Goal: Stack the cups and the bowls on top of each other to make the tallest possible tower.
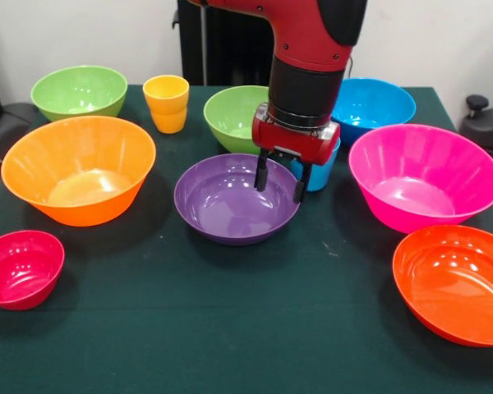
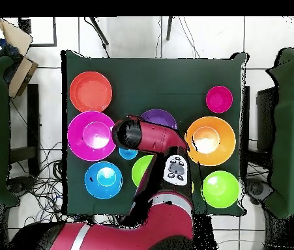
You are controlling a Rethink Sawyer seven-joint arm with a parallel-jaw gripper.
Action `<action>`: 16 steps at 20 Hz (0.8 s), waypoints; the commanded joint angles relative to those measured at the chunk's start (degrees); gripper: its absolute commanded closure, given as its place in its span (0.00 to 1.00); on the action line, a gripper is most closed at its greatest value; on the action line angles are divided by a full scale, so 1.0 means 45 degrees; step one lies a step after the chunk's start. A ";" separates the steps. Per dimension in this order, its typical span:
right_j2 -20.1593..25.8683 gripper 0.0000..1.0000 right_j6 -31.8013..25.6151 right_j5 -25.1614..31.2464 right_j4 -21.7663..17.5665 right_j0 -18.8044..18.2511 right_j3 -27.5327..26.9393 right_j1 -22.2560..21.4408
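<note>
Every bowl on the green table (image 1: 230, 328) is sitting upright, mouth up, and looks empty, nothing nested yet. In the front view the purple bowl (image 1: 226, 205) is dead center. Around it by the clock: large orange bowl (image 1: 78, 168) at 9, small crimson bowl (image 1: 20, 267) at about 8, one green bowl (image 1: 78, 90) at 10, the second green bowl (image 1: 234, 115) at 12 and partly behind the arm, blue bowl (image 1: 378, 103) at 1, large pink bowl (image 1: 423, 176) at 3, red-orange bowl (image 1: 456, 283) at 4.

The yellow-orange cup (image 1: 167, 103) stands upright at 11, long axis vertical, opening up, between the two green bowls. The light blue cup (image 1: 320, 172) is just beside the purple bowl's rim at 2, mostly hidden behind the claw.

The claw (image 1: 279, 182) points straight down over the purple bowl's 2 o'clock rim, its two black fingers (image 1: 262, 174) spread apart, gripping nothing. The blue cup is right behind it. The overhead view has the arm covering the claw.
</note>
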 commanded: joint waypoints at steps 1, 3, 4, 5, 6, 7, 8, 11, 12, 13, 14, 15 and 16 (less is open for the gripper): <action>0.1171 0.00 0.1407 0.0971 0.0265 0.0173 -0.0719 0.0546; 0.1157 0.00 0.1469 0.0958 0.0304 0.0228 -0.0774 0.0591; 0.1134 0.00 0.1498 0.1005 0.0324 0.0262 -0.0799 0.0587; 0.1107 0.00 0.1539 0.1050 0.0348 0.0308 -0.0813 0.0573; 0.1096 0.00 0.1568 0.1082 0.0367 0.0335 -0.0814 0.0557; 0.1105 0.00 0.1592 0.1099 0.0390 0.0340 -0.0810 0.0551; 0.1129 0.00 0.1616 0.1064 0.0411 0.0335 -0.0794 0.0560; 0.1190 0.00 0.1601 0.0917 0.0407 0.0313 -0.0808 0.0685; 0.1219 0.00 0.1560 0.0855 0.0380 0.0286 -0.0832 0.0759; 0.1226 0.00 0.1524 0.0806 0.0350 0.0283 -0.0846 0.0809; 0.1243 0.00 0.1487 0.0792 0.0325 0.0261 -0.0856 0.0850; 0.1226 0.00 0.1451 0.0816 0.0287 0.0275 -0.0866 0.0885; 0.1199 0.00 0.1429 0.0810 0.0250 0.0289 -0.0876 0.0937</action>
